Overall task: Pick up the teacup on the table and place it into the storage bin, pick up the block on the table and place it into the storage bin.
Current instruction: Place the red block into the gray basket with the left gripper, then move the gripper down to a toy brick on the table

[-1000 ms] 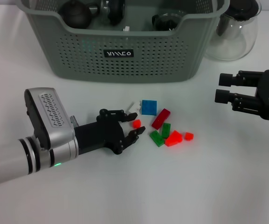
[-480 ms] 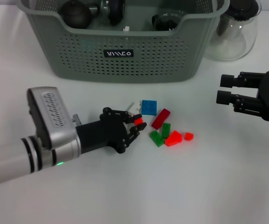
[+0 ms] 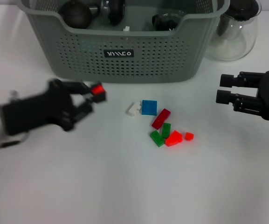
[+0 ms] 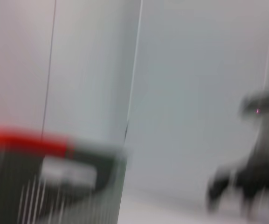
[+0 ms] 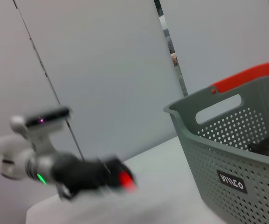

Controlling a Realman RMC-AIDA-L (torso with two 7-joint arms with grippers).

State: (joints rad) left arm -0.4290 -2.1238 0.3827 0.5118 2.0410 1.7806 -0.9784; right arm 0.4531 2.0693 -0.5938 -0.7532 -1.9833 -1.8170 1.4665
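Now left gripper (image 3: 90,95) pinches a red block (image 3: 97,90) off the table, just before the bin (image 3: 125,65) (motion-blurred). Right gripper (image 3: 227,88) hovers open, holding nothing.

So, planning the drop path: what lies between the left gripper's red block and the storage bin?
Bare table only, in the head view: the left gripper holds the red block just before the storage bin.
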